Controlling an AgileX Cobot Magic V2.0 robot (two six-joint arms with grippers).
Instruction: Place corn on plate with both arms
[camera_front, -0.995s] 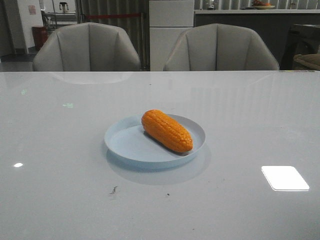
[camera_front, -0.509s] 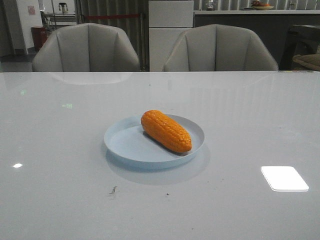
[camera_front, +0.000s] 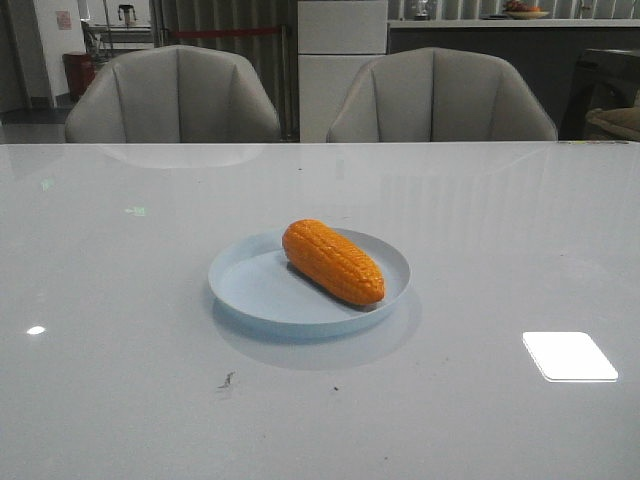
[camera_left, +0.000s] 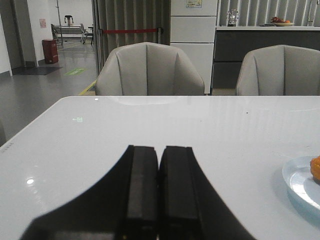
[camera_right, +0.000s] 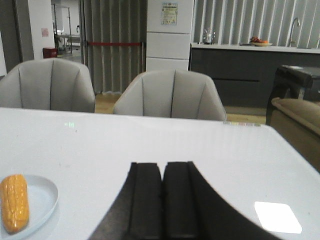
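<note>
The orange corn (camera_front: 333, 261) lies slantwise on the pale blue plate (camera_front: 255, 290) at the middle of the white table. Neither arm shows in the front view. In the left wrist view my left gripper (camera_left: 160, 150) is shut and empty, well apart from the plate's rim (camera_left: 300, 182) and a sliver of corn (camera_left: 316, 168) at that frame's edge. In the right wrist view my right gripper (camera_right: 162, 166) is shut and empty, apart from the plate (camera_right: 42, 197) and the corn (camera_right: 14, 202).
Two grey chairs (camera_front: 175, 95) (camera_front: 440, 95) stand behind the table's far edge. A bright light reflection (camera_front: 568, 356) lies on the table at the right. Small dark specks (camera_front: 227, 380) sit in front of the plate.
</note>
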